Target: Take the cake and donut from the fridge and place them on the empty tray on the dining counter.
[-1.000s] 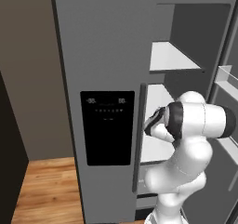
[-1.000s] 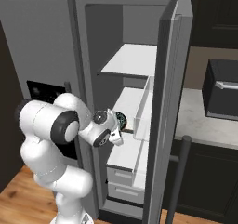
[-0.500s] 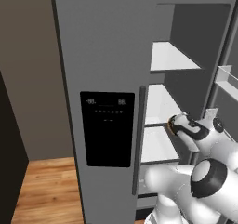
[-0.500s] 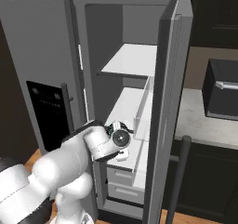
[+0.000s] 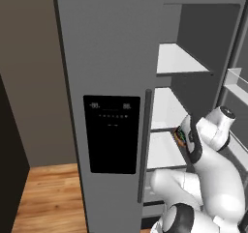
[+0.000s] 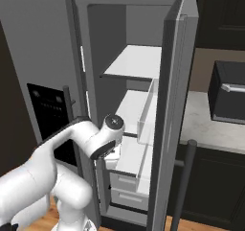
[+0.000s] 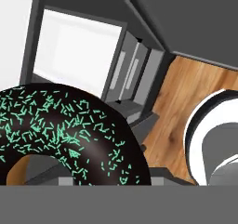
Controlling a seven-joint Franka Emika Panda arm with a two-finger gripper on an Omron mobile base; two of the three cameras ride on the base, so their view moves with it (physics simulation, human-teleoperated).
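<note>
Grey fridge (image 6: 134,48) stands open ahead, white shelves bare. My pincer (image 5: 182,136) is clamped on the donut (image 7: 69,135), held just outside the middle shelf: a glossy chocolate ring with mint-green sprinkles and tan inner edge.

Floor: warm brown wooden plank floor (image 5: 51,198), low left of left base view.
Appliance: black boxy microwave (image 6: 228,98) on pale countertop (image 6: 203,127).
</note>
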